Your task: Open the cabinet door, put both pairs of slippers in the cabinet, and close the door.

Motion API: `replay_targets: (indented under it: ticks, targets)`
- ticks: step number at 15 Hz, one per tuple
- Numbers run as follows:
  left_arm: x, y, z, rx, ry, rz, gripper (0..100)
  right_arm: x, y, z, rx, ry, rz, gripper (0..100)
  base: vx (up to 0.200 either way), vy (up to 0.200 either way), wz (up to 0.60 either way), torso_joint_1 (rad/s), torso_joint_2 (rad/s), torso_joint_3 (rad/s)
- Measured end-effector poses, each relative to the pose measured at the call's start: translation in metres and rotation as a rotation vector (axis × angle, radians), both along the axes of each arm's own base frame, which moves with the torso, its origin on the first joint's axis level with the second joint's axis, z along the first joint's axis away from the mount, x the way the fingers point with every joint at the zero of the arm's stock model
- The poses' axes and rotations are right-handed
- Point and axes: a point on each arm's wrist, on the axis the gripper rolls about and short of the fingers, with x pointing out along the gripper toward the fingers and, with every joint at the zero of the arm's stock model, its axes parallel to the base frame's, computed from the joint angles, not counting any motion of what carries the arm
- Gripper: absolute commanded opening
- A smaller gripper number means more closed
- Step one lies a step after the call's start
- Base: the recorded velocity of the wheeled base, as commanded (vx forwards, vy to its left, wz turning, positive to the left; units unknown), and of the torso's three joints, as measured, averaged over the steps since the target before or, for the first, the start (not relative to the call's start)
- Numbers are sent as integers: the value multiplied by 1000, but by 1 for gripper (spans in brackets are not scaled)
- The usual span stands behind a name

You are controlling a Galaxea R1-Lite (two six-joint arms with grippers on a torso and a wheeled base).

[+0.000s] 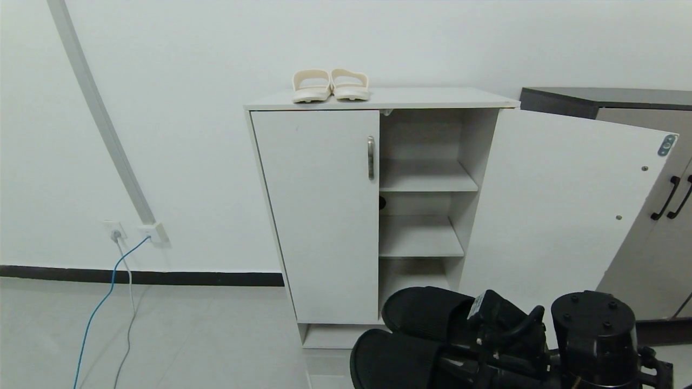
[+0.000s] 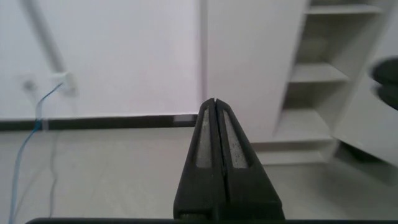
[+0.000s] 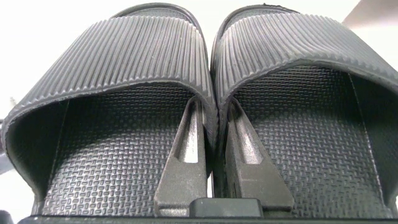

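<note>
The right claw [image 3: 212,106] pinches the black slippers [image 3: 143,62] together by their inner sides; the left claw [image 2: 215,109] is closed, empty; cream slippers [image 1: 331,85] sit near the cabinet [image 1: 313,216] top's front edge, its right door [image 1: 562,205] open; grey floor [image 1: 189,335], white wall [image 1: 178,108].

A white wall [image 1: 189,135] fills the background. A grey cable duct [image 1: 97,108] runs down it at a slant to a white junction box [image 1: 154,232], with a wall socket [image 1: 114,229] just beside. A blue cable [image 1: 102,302] and a grey cable [image 1: 130,313] hang from these and trail over the grey floor [image 1: 189,335]. A black baseboard [image 1: 140,277] lines the wall's foot. At far right stands a grey cupboard [image 1: 638,270] with a dark top and black handles [image 1: 666,198].
</note>
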Motion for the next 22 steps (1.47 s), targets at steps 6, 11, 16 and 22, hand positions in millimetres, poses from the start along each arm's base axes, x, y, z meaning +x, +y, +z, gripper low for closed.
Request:
replay_targets:
  ticks: [6, 11, 16, 22]
  targets:
    - [0, 0, -1, 8, 3, -18, 0, 32, 39, -3, 151, -5, -421, 0, 0, 0, 0, 0, 0, 0]
    - [0, 0, -1, 8, 4, -18, 0, 62, 87, -12, 171, -141, -761, 0, 0, 0, 0, 0, 0, 0]
    - [0, 0, -1, 5, 5, -19, 0, 78, 105, -29, 138, -169, -860, 0, 0, -160, 0, 5, 2, 3]
    - [0, 0, -1, 5, 4, -19, 0, 92, 96, -41, 104, -167, -907, 0, 0, -67, 0, 3, 1, -1]
